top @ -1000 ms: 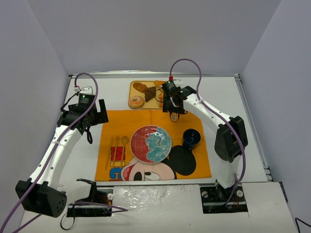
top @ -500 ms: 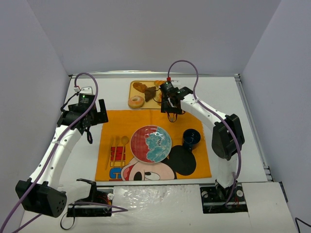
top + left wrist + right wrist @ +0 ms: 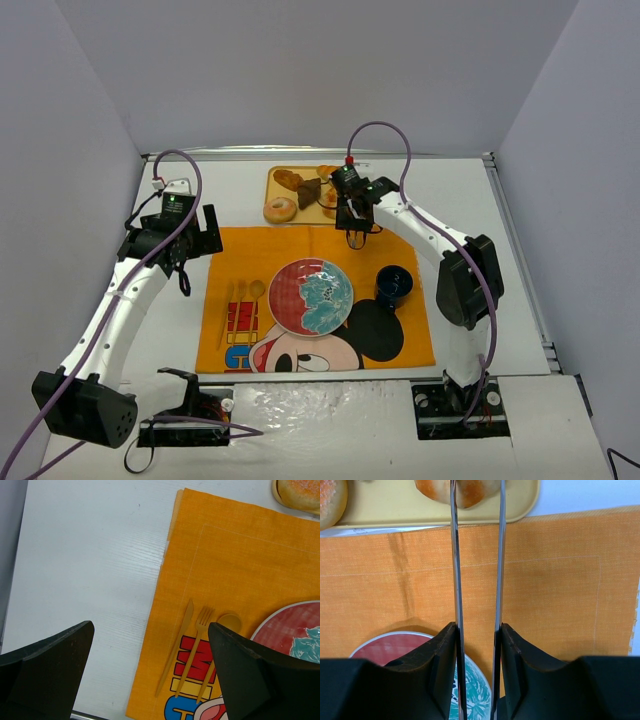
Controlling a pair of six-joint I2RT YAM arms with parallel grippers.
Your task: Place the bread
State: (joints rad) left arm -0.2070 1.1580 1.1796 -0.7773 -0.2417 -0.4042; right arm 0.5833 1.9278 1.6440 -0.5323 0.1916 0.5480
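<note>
- Tray (image 3: pixel 385 510) sits at the back of the table (image 3: pixel 90 555), its near rim touching the far edge of the orange placemat (image 3: pixel 545 595). It holds several pastries, including a sugared donut (image 3: pixel 279 210) at its near-left corner.
- Target bread (image 3: pixel 435 489) lies in the tray by the near rim.
- Right gripper (image 3: pixel 476 486): fingers parted with a narrow gap, tips over that bread. The left finger crosses its top, so there's no grip.
- Plate (image 3: pixel 310 296) is mid-mat with nothing on it. The blue cup (image 3: pixel 393 284) is just right of it; contents unreadable.
- Knife (image 3: pixel 175 652), fork (image 3: pixel 195 645) and spoon (image 3: pixel 220 640) lie side by side left of the plate.
- Left gripper (image 3: pixel 150 645): fingers spread wide, holding nothing, above the mat's left edge with bare table further left.
</note>
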